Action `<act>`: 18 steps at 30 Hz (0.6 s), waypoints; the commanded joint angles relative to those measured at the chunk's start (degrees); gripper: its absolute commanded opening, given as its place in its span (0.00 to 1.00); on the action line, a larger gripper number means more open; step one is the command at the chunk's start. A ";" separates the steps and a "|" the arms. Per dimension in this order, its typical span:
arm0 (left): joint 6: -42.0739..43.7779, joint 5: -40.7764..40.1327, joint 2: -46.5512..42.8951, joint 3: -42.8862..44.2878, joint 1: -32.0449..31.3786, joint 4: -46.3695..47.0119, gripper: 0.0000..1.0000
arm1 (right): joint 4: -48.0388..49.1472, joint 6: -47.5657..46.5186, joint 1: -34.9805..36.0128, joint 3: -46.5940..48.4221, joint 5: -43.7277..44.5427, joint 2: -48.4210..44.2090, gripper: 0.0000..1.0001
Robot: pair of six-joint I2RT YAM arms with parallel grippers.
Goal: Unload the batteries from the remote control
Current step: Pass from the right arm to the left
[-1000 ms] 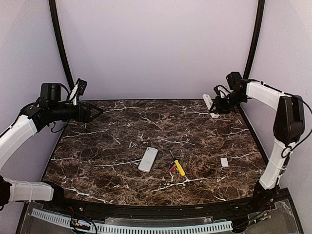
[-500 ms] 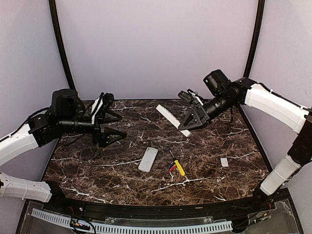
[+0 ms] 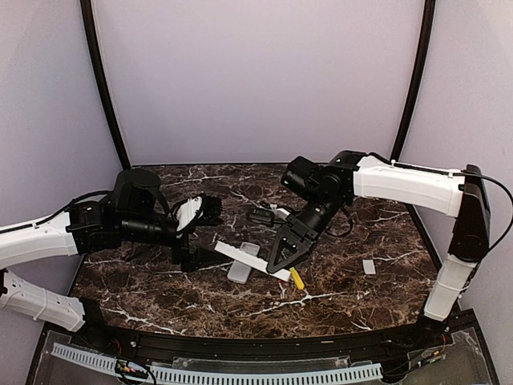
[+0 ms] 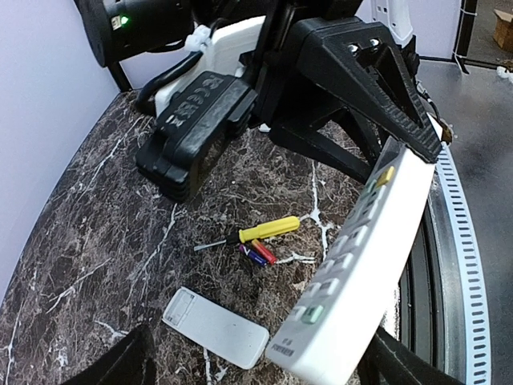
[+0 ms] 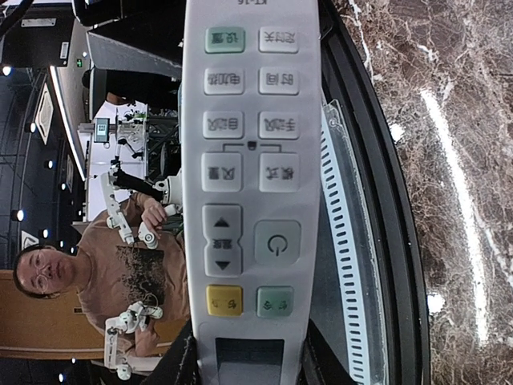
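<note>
My right gripper (image 3: 278, 261) (image 5: 250, 365) is shut on the display end of a white remote control (image 3: 250, 258) (image 5: 248, 160) (image 4: 365, 241), held above the middle of the table with its buttons facing the back. The remote's free end reaches between the fingers of my open left gripper (image 3: 207, 236) (image 4: 268, 365), which stand either side of it. The batteries (image 4: 258, 253), one red and one blue, lie side by side on the marble next to a yellow-handled screwdriver (image 4: 260, 231) (image 3: 296, 277). In the top view the held remote mostly hides them.
A second white remote-shaped body (image 3: 243, 265) (image 4: 215, 327) lies back-up on the marble under the held remote. A small white cover (image 3: 369, 267) lies at the right. The table's perforated front rail (image 3: 216, 374) runs along the near edge.
Both arms swung from the back corners to the middle of the table. The right one carried the remote up and forward; the left one came in, open, to its free end.
</note>
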 commanded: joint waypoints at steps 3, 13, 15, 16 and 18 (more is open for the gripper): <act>2.13 0.19 0.26 -1.14 -3.87 0.71 0.78 | -2.70 -2.70 0.94 3.15 -5.01 1.14 0.00; 2.78 -1.28 0.54 -1.38 -7.83 0.23 0.48 | -2.33 -2.70 1.40 2.29 -5.43 0.94 0.00; 2.68 -1.07 1.03 -1.07 -8.31 -0.27 0.43 | -2.10 -2.70 1.40 2.20 -5.01 0.91 0.00; 2.64 -0.92 1.20 -0.97 -8.65 -0.56 0.41 | -2.03 -2.70 1.38 2.11 -5.00 0.97 0.00; 2.30 -0.78 1.54 -0.84 -9.23 -0.79 0.39 | -1.58 -2.70 1.40 1.80 -5.11 0.82 0.00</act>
